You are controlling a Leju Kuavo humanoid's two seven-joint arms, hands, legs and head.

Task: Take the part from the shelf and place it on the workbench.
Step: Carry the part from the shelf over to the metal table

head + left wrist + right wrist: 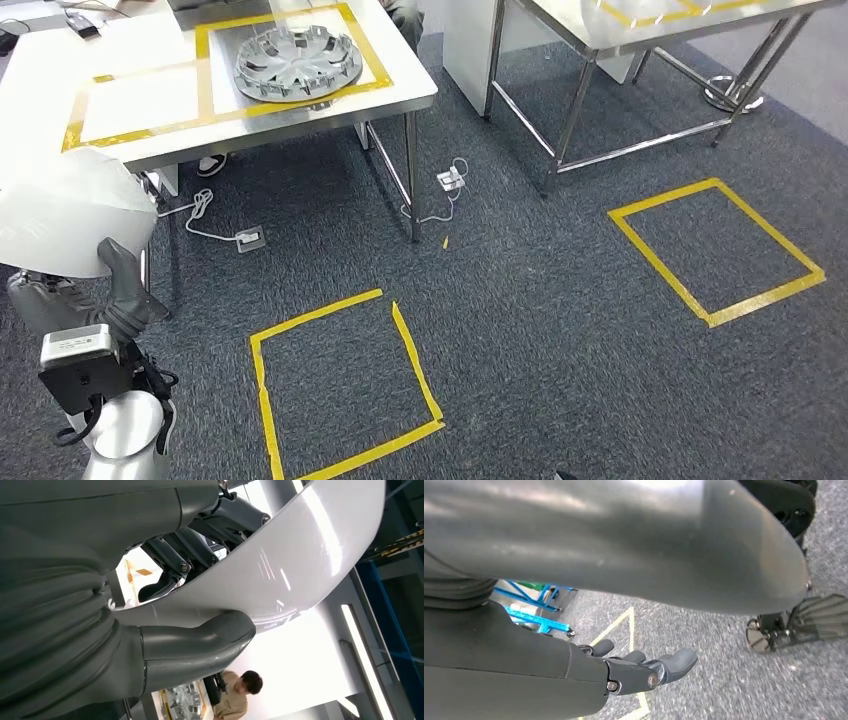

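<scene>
My left hand [165,605] pinches the white panel [60,205] by its edge, right hand [644,670] hanging loosely spread; walking toward the far-left table [400,95], it could slip.

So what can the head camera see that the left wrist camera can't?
Head view alone: taped yellow squares on the grey carpet.

Left wrist view alone: a person's head and upper body in the distance and the long ceiling lights.

Both: the workbench with a silver wheel cover inside yellow tape, and the left hand holding the curved white part, thumb on one face, fingers on the other.
</scene>
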